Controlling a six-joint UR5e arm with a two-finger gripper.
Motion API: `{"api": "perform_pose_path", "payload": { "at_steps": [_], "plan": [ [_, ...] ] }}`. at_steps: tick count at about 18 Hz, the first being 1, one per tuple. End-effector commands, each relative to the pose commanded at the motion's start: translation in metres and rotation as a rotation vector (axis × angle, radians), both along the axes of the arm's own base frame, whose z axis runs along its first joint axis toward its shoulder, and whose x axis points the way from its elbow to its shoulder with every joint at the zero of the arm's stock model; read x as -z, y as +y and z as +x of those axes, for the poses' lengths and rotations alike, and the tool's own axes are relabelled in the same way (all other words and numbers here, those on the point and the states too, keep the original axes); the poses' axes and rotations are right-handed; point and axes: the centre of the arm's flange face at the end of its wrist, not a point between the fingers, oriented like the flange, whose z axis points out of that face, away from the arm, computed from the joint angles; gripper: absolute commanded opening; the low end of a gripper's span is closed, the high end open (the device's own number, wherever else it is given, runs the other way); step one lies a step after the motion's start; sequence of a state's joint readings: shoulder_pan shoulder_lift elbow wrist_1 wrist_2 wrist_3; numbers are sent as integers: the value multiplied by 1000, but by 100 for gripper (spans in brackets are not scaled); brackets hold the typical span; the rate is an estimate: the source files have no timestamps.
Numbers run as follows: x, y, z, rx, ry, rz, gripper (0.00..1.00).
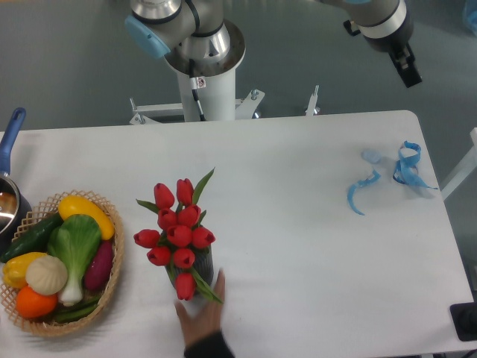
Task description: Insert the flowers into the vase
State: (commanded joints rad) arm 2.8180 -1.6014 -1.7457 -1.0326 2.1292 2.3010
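**Red flowers sit in the vase on the white table**

The white table [298, 246] is the biggest thing; the robot arm [186, 37] stands behind its far edge; a wicker basket [112, 280] full of vegetables sits at the table's left side, with a pot [9, 198] just behind it; the flowers [175, 231] stand up in the dark vase [201, 262] near the table's front edge, right of the basket; a person's hand [200, 317] touches the vase from the front; blue ribbon bits [395, 175] lie near the table's far right corner; the gripper [406, 66] hangs high above that corner, and I cannot tell if its fingers are apart or together
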Motion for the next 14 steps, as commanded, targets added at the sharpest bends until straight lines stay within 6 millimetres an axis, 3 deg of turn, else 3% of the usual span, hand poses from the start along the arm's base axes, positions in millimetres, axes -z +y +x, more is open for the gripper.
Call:
{"api": "perform_pose_path", "payload": {
  "at_steps": [14],
  "plan": [
    [13,10,-1,14,-5,-2,100]
  ]
}}
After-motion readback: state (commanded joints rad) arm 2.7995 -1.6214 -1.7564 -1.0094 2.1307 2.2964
